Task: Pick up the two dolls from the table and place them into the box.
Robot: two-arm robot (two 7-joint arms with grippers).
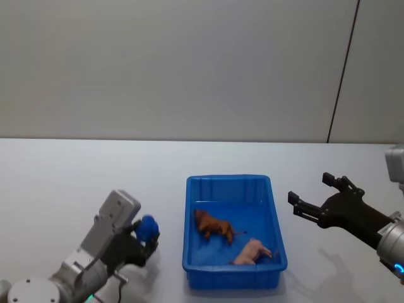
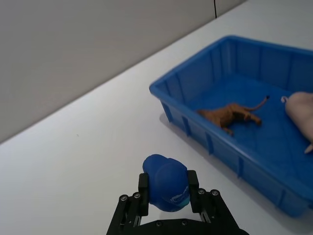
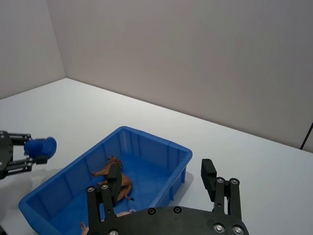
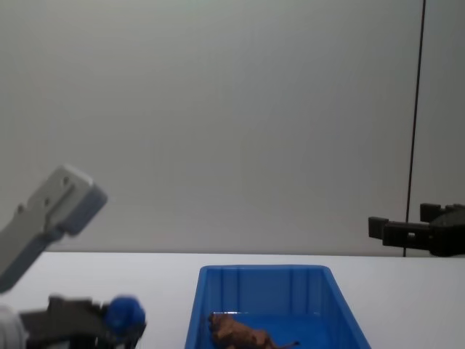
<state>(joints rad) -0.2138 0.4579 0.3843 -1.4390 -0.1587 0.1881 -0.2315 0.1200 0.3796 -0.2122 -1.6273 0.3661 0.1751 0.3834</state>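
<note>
One blue toy (image 2: 166,183) sits clenched in the left gripper (image 2: 167,192) left of the box (image 1: 190,214), which holds one brown doll (image 1: 212,225) and one pink toy (image 1: 252,252); right gripper (image 1: 313,197) jaws released.

blue ball toy (image 2: 166,183); brown animal doll (image 1: 213,225); pale pink toy (image 1: 254,252); bright blue box (image 1: 231,185); white bench (image 1: 76,177).

My head camera looks moderately down on the bright blue rectangular plastic bin (image 1: 233,232); my chest camera faces it level; both wrist cameras share it obliquely
</note>
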